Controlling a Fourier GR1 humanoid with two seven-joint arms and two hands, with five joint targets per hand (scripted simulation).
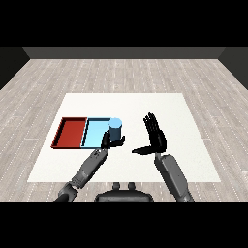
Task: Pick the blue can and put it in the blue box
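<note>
The blue can (115, 130) stands upright at the right edge of the light blue tray (95, 132), partly over its rim. My left hand (109, 141) is curled round the can's lower part from the front, with fingers at the can's left and the thumb at its right. My right hand (155, 136) is open to the right of the can, apart from it, with its fingers straight and pointing up and its thumb stretched toward the left. The red tray (69, 131) lies directly left of the blue tray.
Both trays sit at the left half of the white table (184, 145). My two grey forearms come in from the lower corners. Wooden floor surrounds the table.
</note>
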